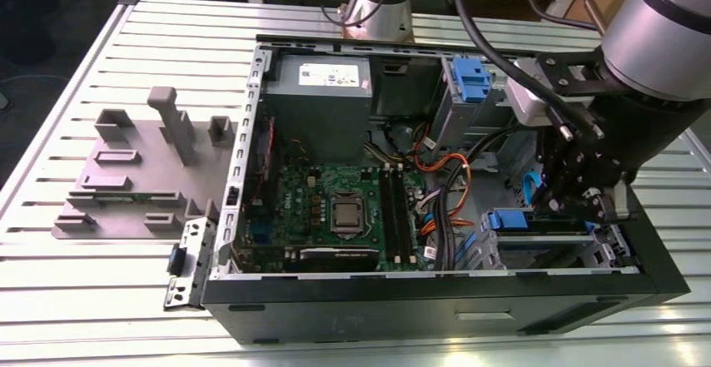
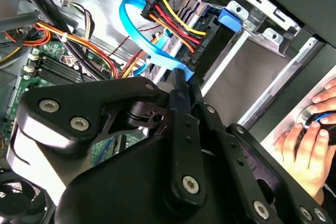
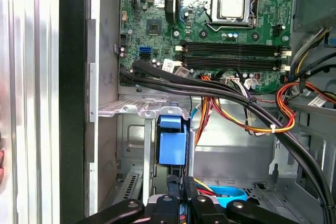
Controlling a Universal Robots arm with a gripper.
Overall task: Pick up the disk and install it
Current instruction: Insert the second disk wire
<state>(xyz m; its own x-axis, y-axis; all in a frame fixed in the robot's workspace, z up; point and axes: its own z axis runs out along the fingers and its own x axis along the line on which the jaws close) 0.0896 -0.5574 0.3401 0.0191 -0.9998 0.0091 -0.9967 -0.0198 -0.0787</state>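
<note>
The disk sits low in the drive bay at the case's front corner, on the exterior view's right, with its blue carrier end (image 1: 508,220) facing the motherboard. In both wrist views it runs edge-on as a dark slab from my fingertips to that blue end (image 3: 172,141) (image 2: 229,18). My black gripper (image 1: 572,200) reaches down into the bay over it. The fingers (image 2: 181,108) stand pressed together on the disk's near end. A blue data cable (image 2: 142,35) and a black plug with coloured wires (image 2: 178,24) lie right against the disk.
The open computer case (image 1: 444,300) lies on a slatted table. Inside are the motherboard (image 1: 333,209), a grey power supply (image 1: 322,80), a blue latch (image 1: 471,76) and thick black cables (image 3: 220,95). A grey fixture (image 1: 133,167) stands beside it. A person's hand (image 2: 310,135) rests outside the case.
</note>
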